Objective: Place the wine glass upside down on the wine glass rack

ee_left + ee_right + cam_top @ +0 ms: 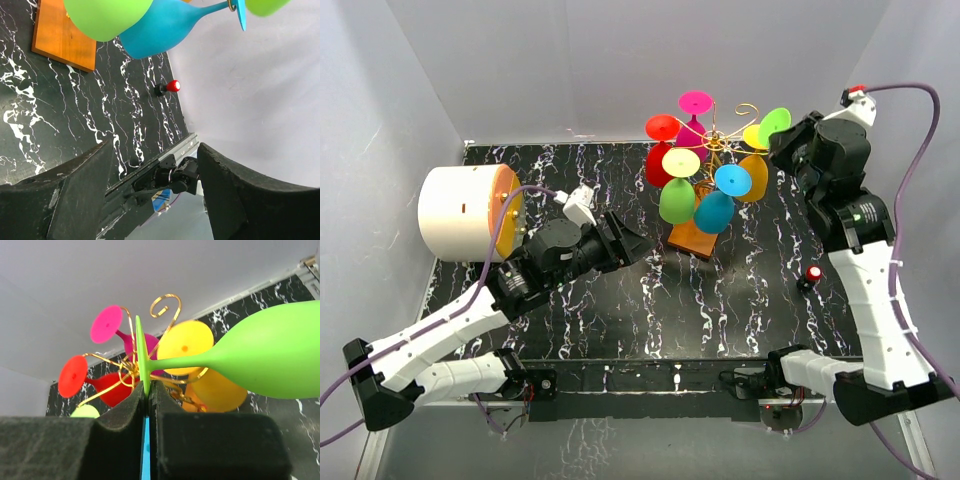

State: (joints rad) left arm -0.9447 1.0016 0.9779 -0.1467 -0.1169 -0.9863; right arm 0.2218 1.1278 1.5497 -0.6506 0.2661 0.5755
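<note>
The wine glass rack [718, 143] is a gold wire stand on an orange-brown base [692, 238], and several coloured glasses hang on it. My right gripper [786, 140] is at the rack's upper right. In the right wrist view it [148, 386] is shut on the foot disc of a lime green wine glass [270, 360], which lies sideways with its stem near a free gold scroll [168, 295]. In the top view only the glass's foot [775, 125] shows. My left gripper [632, 243] is open and empty, left of the rack's base [62, 37].
A white cylinder with an orange face [465, 212] lies at the table's left. A small red-topped knob [813, 274] stands on the right, also in the left wrist view [172, 86]. Grey walls close in the back and sides.
</note>
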